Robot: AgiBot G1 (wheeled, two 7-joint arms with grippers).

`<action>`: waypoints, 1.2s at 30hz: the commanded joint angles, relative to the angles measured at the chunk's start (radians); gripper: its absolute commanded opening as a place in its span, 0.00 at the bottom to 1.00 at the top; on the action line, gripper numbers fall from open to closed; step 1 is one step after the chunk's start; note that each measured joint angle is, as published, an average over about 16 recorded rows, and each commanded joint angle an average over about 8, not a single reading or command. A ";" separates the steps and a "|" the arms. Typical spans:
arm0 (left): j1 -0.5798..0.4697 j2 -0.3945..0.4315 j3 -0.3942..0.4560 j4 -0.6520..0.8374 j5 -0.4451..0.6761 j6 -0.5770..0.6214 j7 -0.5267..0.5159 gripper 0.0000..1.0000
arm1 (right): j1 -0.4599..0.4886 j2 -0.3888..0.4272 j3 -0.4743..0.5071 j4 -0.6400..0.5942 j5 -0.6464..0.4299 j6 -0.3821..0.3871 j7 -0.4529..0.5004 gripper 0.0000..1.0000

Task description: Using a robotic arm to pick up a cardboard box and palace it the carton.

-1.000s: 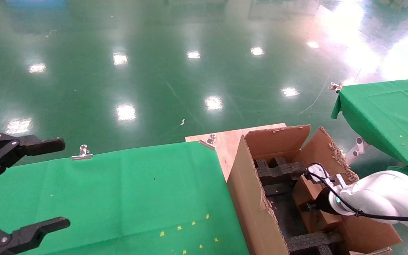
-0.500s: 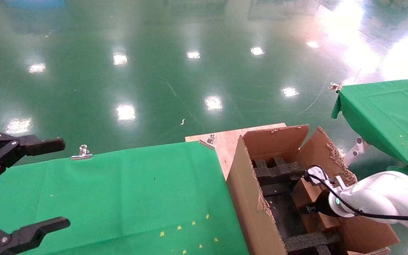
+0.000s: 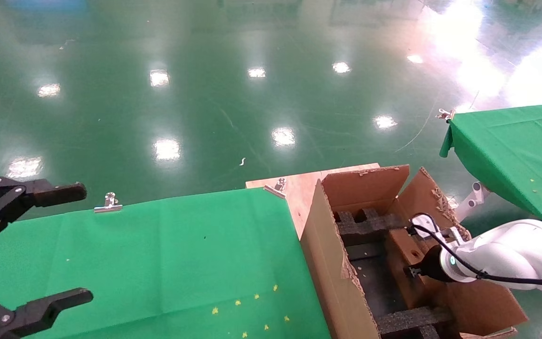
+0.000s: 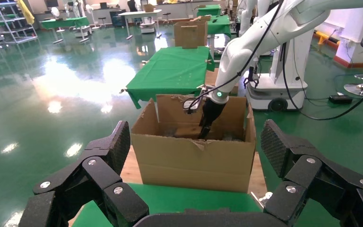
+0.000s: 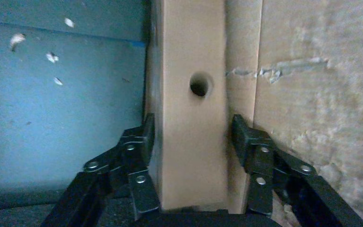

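The floor [image 3: 205, 94] is glossy green and reflects ceiling lights. A green table [image 3: 158, 263] fills the lower left of the head view, its cloth held by a clip [image 3: 107, 203] at the far edge; a second green table [image 3: 511, 146] stands off to the right. Between them a wooden board [image 3: 299, 186] carries the carton [image 3: 332, 273], whose torn flaps stand open around black foam [image 3: 370, 226] inserts.

The white right arm [image 3: 511, 259] reaches down into the carton from the right side. Its gripper [image 5: 193, 142] is opening to release the box [image 5: 191, 118], one finger along each long side. The box sits inside the carton, close against its right inner wall, the face with the round hole [image 5: 199, 85] turned toward the wrist camera.

The left gripper [image 3: 26, 249] hangs over the near left corner of the green table, fingers [image 4: 104, 156] spread wide and holding nothing.
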 commanded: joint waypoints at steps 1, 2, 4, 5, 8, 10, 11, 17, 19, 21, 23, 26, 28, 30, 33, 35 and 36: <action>0.000 0.000 0.000 0.000 0.000 0.000 0.000 1.00 | 0.004 0.006 0.001 0.006 -0.001 -0.002 0.002 1.00; 0.000 0.000 0.000 0.000 0.000 0.000 0.000 1.00 | 0.010 0.010 0.003 0.015 -0.004 -0.003 0.004 1.00; 0.000 0.000 0.000 0.000 0.000 0.000 0.000 1.00 | 0.024 0.020 0.007 0.034 -0.010 -0.004 0.008 1.00; 0.000 0.000 0.000 0.000 0.000 0.000 0.000 1.00 | 0.032 0.025 0.010 0.044 -0.014 -0.003 0.009 1.00; 0.000 0.000 0.000 0.000 0.000 0.000 0.000 1.00 | 0.065 0.042 0.023 0.084 -0.028 0.002 0.010 1.00; 0.000 0.000 0.000 0.000 0.000 0.000 0.000 1.00 | 0.094 0.054 0.034 0.116 -0.039 0.009 0.007 1.00; 0.000 0.000 0.000 0.000 0.000 0.000 0.000 1.00 | 0.109 0.061 0.040 0.132 -0.044 0.014 0.004 1.00; 0.000 0.000 0.000 0.000 0.000 0.000 0.000 1.00 | 0.210 0.100 0.085 0.246 -0.056 0.040 -0.027 1.00; 0.000 0.000 0.001 0.000 0.000 0.000 0.000 1.00 | 0.245 0.112 0.101 0.284 -0.050 0.048 -0.042 1.00; 0.000 0.000 0.001 0.000 0.000 0.000 0.000 1.00 | 0.279 0.124 0.117 0.321 -0.038 0.053 -0.057 1.00; 0.000 0.000 0.001 0.000 0.000 0.000 0.000 1.00 | 0.313 0.135 0.133 0.358 -0.021 0.055 -0.072 1.00; 0.000 0.000 0.001 0.000 0.000 0.000 0.000 1.00 | 0.361 0.149 0.156 0.404 0.015 0.051 -0.096 1.00; 0.000 0.000 0.001 0.000 -0.001 0.000 0.000 1.00 | 0.388 0.156 0.168 0.426 0.045 0.045 -0.114 1.00; 0.000 0.000 0.001 0.000 -0.001 0.000 0.000 1.00 | 0.408 0.161 0.176 0.440 0.070 0.041 -0.131 1.00; 0.000 0.000 0.001 0.000 -0.001 0.000 0.000 1.00 | 0.433 0.164 0.186 0.453 0.107 0.036 -0.155 1.00; 0.000 0.000 0.001 0.000 -0.001 -0.001 0.000 1.00 | 0.441 0.166 0.190 0.457 0.119 0.035 -0.163 1.00; 0.000 0.000 0.001 0.000 -0.001 -0.001 0.000 1.00 | 0.444 0.166 0.191 0.458 0.124 0.035 -0.166 1.00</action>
